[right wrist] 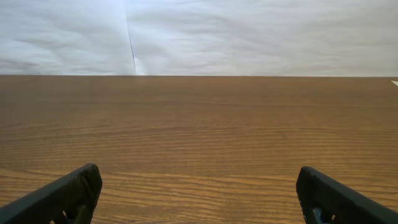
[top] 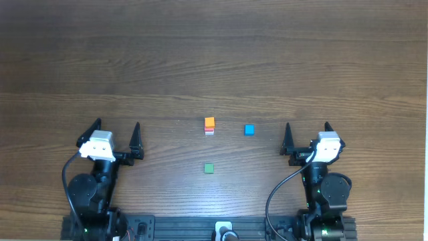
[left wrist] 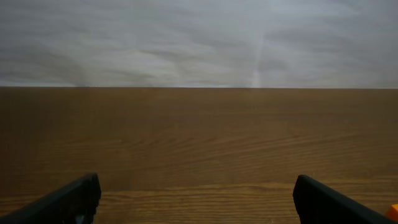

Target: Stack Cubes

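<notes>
Wood-grain table (top: 214,53), with a pale backdrop (right wrist: 249,31) behind its far edge in the wrist views. The right gripper (top: 307,125) sits raised near its base, jaws spread wide with nothing between them. The left gripper (top: 118,124) mirrors it on the other side, also spread wide and empty. Outward from the right gripper, the blue cube (top: 249,129) is the nearest loose piece. It lies toward the table's middle on that arm's left, about level with the fingertips and apart from them. Further the same way is the orange cube (top: 210,122), which appears to sit on a lower cube (top: 209,132) with a reddish-pale edge showing; that one's colour is hard to tell. So a two-high stack looks done, near the centre line between the arms. The green cube (top: 208,169) lies alone, closer to the bases than the stack, roughly midway between the two grippers and well apart from both. Key relation: blue is clearly on the right arm's side, so the right arm likely takes it, reaching sideways toward the centre rather than straight ahead. Green could go to either arm. The cubes are square with no long axis, so wrist angle should matter little beyond squaring the fingers to a face.
</notes>
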Controlling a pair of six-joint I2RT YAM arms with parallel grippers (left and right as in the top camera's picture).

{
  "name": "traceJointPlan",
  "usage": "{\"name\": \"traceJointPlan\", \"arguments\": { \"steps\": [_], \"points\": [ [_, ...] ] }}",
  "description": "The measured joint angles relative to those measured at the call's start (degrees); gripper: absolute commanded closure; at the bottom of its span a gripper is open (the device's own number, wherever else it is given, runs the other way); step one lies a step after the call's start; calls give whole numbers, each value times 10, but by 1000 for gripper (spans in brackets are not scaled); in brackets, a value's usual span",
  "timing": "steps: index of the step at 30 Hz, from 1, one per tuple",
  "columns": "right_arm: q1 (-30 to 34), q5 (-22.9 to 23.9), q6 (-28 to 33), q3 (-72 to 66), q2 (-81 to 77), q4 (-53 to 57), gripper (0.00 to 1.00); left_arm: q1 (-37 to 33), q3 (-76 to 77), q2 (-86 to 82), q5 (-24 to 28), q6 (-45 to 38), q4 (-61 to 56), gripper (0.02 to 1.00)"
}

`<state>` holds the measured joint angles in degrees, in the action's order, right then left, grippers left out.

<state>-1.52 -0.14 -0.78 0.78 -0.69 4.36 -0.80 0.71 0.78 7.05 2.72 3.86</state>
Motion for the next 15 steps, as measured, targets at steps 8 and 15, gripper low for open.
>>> {"name": "traceJointPlan", "arguments": {
  "steps": [8,15],
  "points": [
    [0,0,0,0,0,0,7,0,0,0,0,0,0,20],
    [0,0,0,0,0,0,7,0,0,0,0,0,0,20]
  ]
}}
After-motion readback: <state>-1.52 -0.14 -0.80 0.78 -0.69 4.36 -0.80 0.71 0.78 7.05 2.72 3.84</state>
